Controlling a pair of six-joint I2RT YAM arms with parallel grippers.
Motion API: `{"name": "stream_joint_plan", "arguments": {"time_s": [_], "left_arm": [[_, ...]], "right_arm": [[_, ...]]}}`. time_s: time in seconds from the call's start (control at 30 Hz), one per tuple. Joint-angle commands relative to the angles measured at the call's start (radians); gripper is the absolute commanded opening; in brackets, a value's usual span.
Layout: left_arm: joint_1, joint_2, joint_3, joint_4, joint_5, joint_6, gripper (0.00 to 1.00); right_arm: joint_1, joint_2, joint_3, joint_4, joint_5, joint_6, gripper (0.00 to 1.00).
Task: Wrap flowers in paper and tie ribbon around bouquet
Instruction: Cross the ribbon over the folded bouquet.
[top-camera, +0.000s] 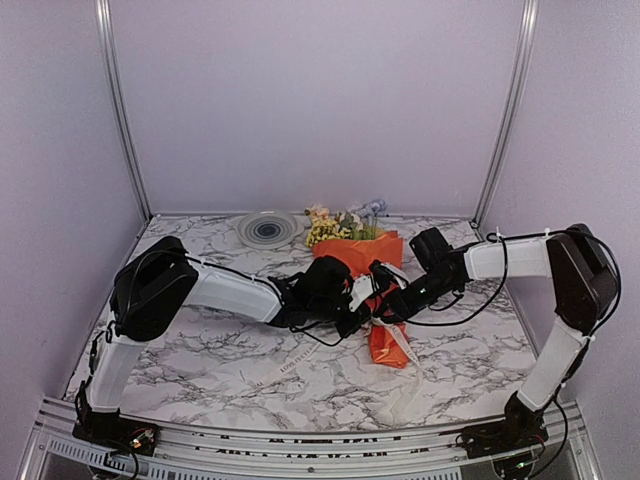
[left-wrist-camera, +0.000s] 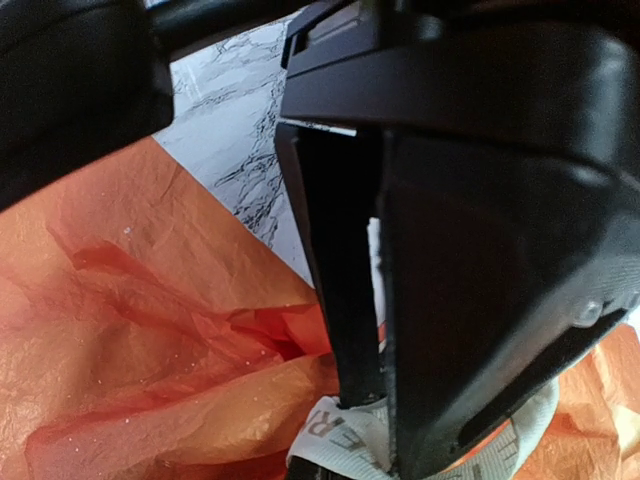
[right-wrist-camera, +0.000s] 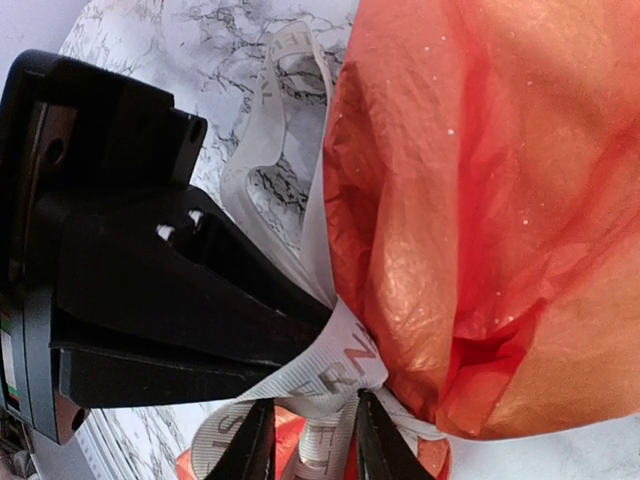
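My left gripper (left-wrist-camera: 377, 400) pinches the ribbon (right-wrist-camera: 335, 370) at the bouquet's (top-camera: 362, 268) waist, centre frame, to hold the tie taut. My right gripper (right-wrist-camera: 315, 448) straddles a strand, fingers parted.

One bouquet (top-camera: 352, 252) on one marble counter (top-camera: 220, 355) — a single sheet of orange paper (right-wrist-camera: 480, 200) round a single bunch of flowers (top-camera: 335, 225), the blossoms too small and crowded to count; one cream ribbon (right-wrist-camera: 335, 365) with dark lettering, its number of loops impossible to tell; one round pale disc (top-camera: 268, 230) with dark rings; two arms — a left arm (top-camera: 230, 290) and a right arm (top-camera: 510, 258); two hands, the left hand (left-wrist-camera: 372, 425) and the right hand (right-wrist-camera: 315, 445), each with two fingers.
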Motion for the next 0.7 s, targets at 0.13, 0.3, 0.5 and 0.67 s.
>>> {"name": "stream_joint_plan", "arguments": {"time_s": [0.13, 0.3, 0.5, 0.67], "left_arm": [[0.017, -0.003, -0.028, 0.073, 0.060, -0.057, 0.00], [0.024, -0.012, -0.046, 0.080, 0.048, -0.059, 0.00], [0.030, -0.021, -0.062, 0.084, 0.034, -0.053, 0.00], [0.032, -0.021, -0.063, 0.088, 0.037, -0.051, 0.00]], "right_arm": [[0.016, -0.001, 0.033, -0.016, 0.030, -0.010, 0.13], [0.016, -0.014, 0.046, -0.021, 0.040, -0.002, 0.01], [0.017, -0.029, 0.056, -0.033, 0.050, 0.005, 0.04], [0.016, -0.051, 0.048, -0.038, 0.036, 0.004, 0.22]]}}
